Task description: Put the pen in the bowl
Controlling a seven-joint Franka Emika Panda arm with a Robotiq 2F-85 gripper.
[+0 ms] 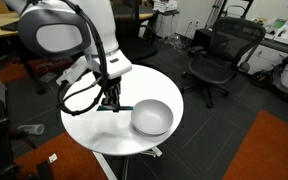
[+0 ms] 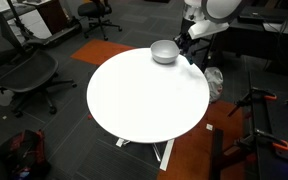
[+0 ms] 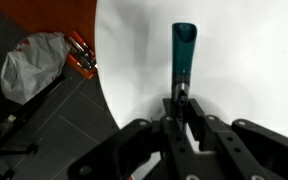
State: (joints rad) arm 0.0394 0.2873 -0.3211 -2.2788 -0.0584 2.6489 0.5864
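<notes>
Gripper (image 3: 181, 108) clenched on the pen (image 3: 183, 50), just beside the bowl (image 1: 151, 117).
Lift straight up, keep the grip firm, and release only over the bowl's centre.

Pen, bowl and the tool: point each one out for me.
pen (image 3: 182, 55), wrist view, on its teal section.
bowl (image 1: 150, 128), in an exterior view, on its front outer wall.
tool (image 3: 182, 103), wrist view, midway between its fingertips, at the pen's dark end.
</notes>
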